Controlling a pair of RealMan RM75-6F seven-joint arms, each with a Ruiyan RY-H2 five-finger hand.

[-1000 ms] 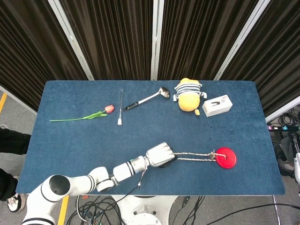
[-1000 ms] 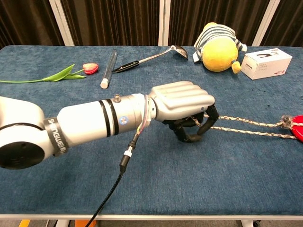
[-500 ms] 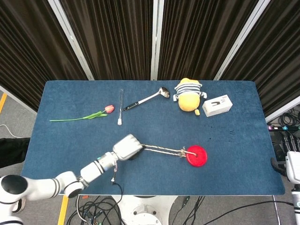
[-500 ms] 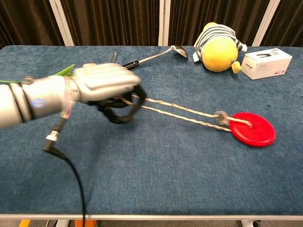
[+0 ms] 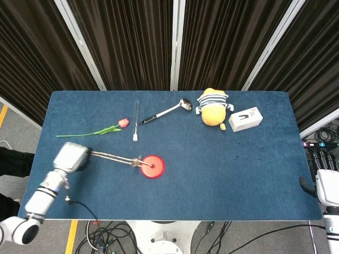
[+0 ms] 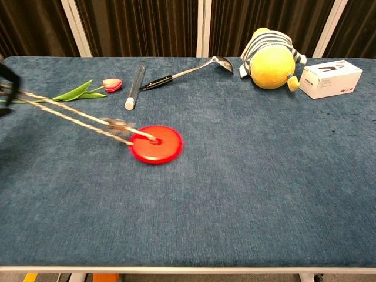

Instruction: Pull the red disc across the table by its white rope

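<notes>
In the head view the left hand [image 5: 70,157] sits near the left edge of the blue table [image 5: 238,169], its fingers clamped on the end of the white rope [image 5: 112,157], which runs taut to the red disc [image 5: 152,166] lying flat left of the table's middle. A tulip [image 5: 95,130], a clear tube [image 5: 136,120] and a ladle [image 5: 165,111] lie further back; a yellow plush toy [image 5: 213,109] and a white box [image 5: 245,119] sit at the back right. The right hand [image 5: 327,186] shows only partly past the right edge, and it is open. In the chest view the rope [image 6: 70,114] stretches in two strands from the left border to the disc [image 6: 156,144], just in front of the tube [image 6: 134,86] and tulip [image 6: 88,89]
</notes>
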